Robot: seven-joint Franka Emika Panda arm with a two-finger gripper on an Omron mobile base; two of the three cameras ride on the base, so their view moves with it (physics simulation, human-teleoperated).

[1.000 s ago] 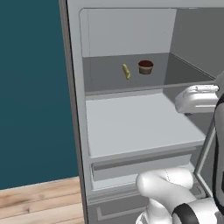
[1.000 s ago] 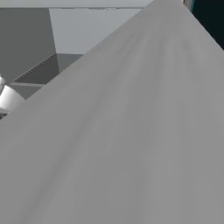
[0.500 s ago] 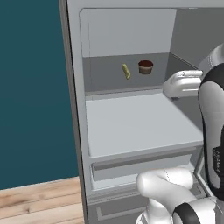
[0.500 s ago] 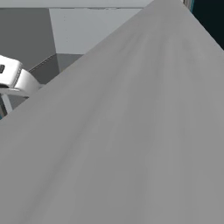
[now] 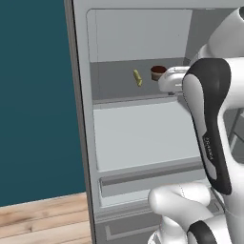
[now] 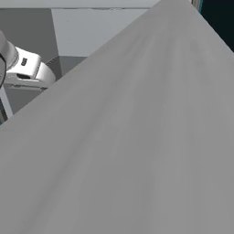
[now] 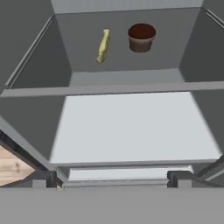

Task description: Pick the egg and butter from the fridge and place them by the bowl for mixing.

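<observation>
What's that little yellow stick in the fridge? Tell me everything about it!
That is the butter, a thin, pale yellow-green stick with a plain, smooth look. It lies flat on the grey upper shelf of the fridge, towards the back, turned a little slantwise. A brown cup-shaped item with a dark red top stands beside it, apart from it. Nothing touches the butter except the shelf underneath.

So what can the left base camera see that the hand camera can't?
Left base view alone: the robot's white and dark arm reaching into the fridge, and the teal wall beside it.
Hand view alone: the gripper, its two dark fingertips apart, so open.
Both: the yellow butter and the brown cup on the upper shelf, the pale shelf below, and some wooden floor.
</observation>
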